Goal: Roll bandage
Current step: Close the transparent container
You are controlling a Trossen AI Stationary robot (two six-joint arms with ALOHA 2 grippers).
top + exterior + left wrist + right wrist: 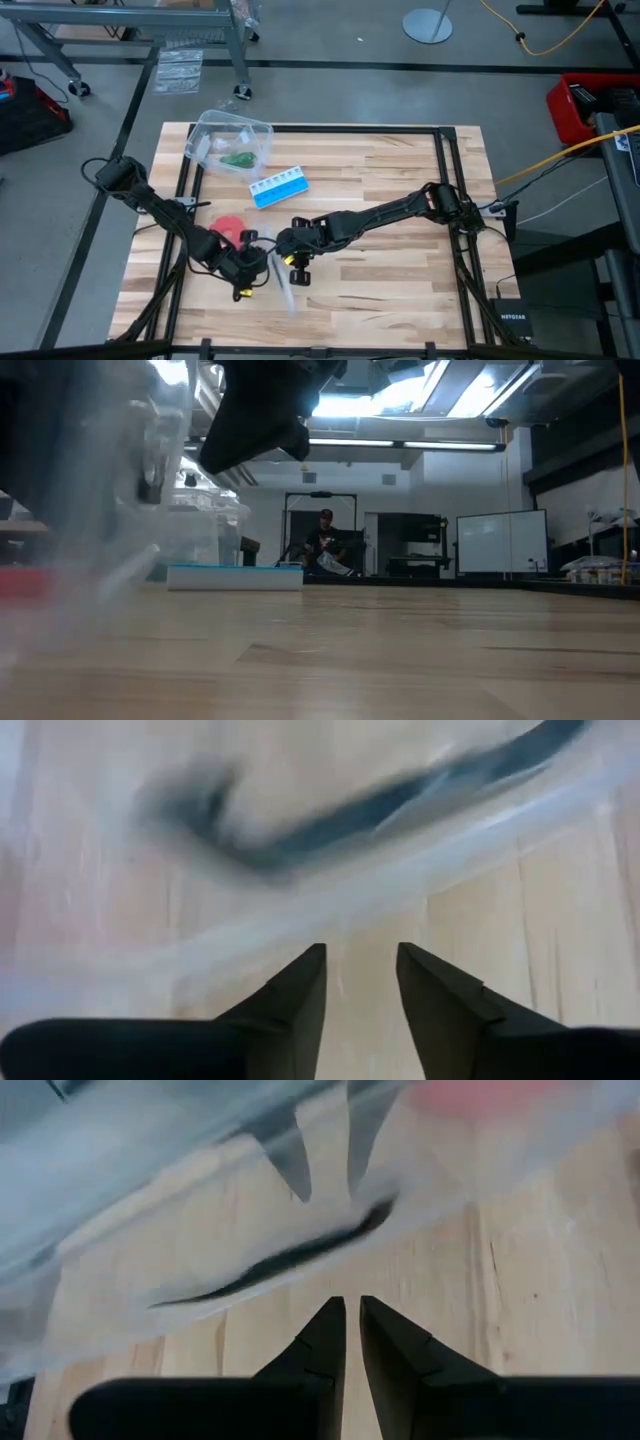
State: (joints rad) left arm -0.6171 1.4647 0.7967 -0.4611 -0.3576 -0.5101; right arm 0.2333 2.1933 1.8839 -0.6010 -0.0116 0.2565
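Observation:
A small green bundle, the bandage [238, 158], lies inside a clear plastic tub [256, 128] at the table's far left. Both grippers are far from it, facing each other over the near middle of the table, with a clear plastic film [284, 288] between and beside them. My left gripper [258, 268] [360, 948] is open, its tips at the film's edge [330, 915]. My right gripper [284, 256] [352, 1300] is shut, with bare wood showing past its tips. A dark strip [400, 795] [270, 1260] shows through the film; I cannot tell what it is. My left gripper's fingertips [318, 955] stand right at the near edge of the clear film, slanting down at it. I cannot tell whether they touch it. Nothing lies between the two fingers.
A red round disc [228, 222] lies just beyond my left gripper. A blue-and-white pill box [279, 187] lies toward the far side, near the tub. The right half of the wooden table [400, 270] is bare. A black frame [445, 180] runs around the tabletop.

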